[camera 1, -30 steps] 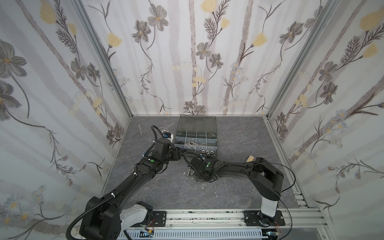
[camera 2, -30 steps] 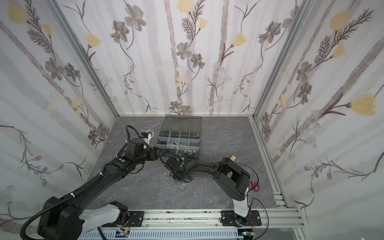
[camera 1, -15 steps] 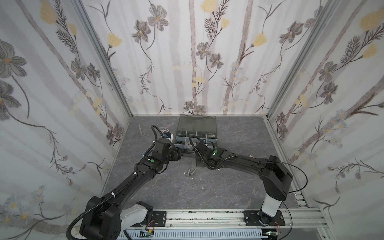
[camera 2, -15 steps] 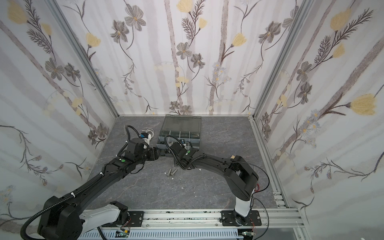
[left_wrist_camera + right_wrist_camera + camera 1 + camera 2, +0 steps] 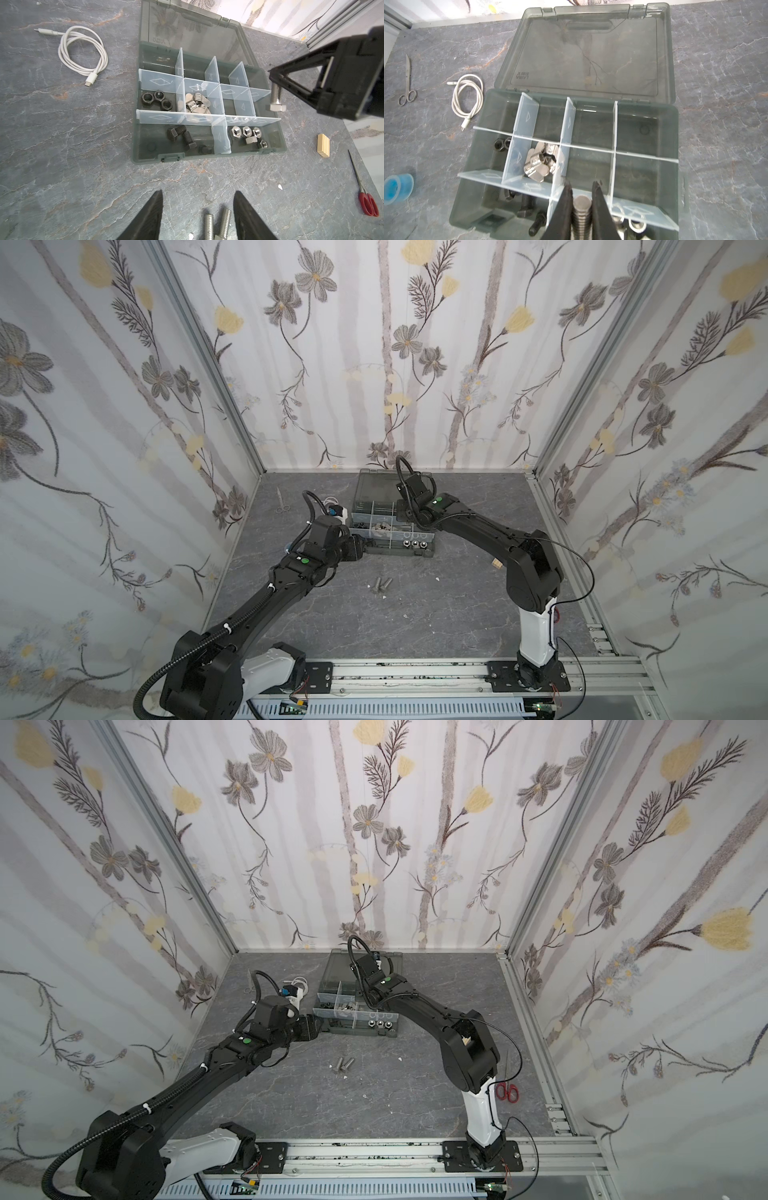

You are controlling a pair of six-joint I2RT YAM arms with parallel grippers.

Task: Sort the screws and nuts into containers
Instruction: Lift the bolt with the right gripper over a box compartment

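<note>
The right gripper [image 5: 581, 186] is up over the organizer case [image 5: 207, 158], fingers pinched tight on the threaded shank of a silver bolt [image 5: 276, 97]. The bolt hangs hex head down above the right-hand part of the tray, though which compartment sits under it I can't tell. Look into the case: black nuts [image 5: 158, 99] sit in the left compartment of the middle row, and wing nuts [image 5: 195, 104] are heaped in the one just to their right. Black bolts [image 5: 180, 137] lie in the near-left compartment, and silver hex nuts [image 5: 247, 134] cluster in the near-right one. The smoky lid [image 5: 591, 52] lies thrown open on the far side. Over to the left gripper [image 5: 198, 192]: it hovers by the case's near-left corner, fingers about halfway apart, gripping nothing at all. Down on the grey table [image 5: 415, 622], on the near side of the case and apart from both grippers in both top views, two loose silver bolts [image 5: 377, 585] lie side by side. Around the edges, a coiled white cable [image 5: 83, 56] lies left of the case, with steel scissors [image 5: 408, 83] further left. A small wooden block [image 5: 323, 145] sits off to the case's right, and red-handled scissors [image 5: 367, 204] lie nearer on that same right side.
</note>
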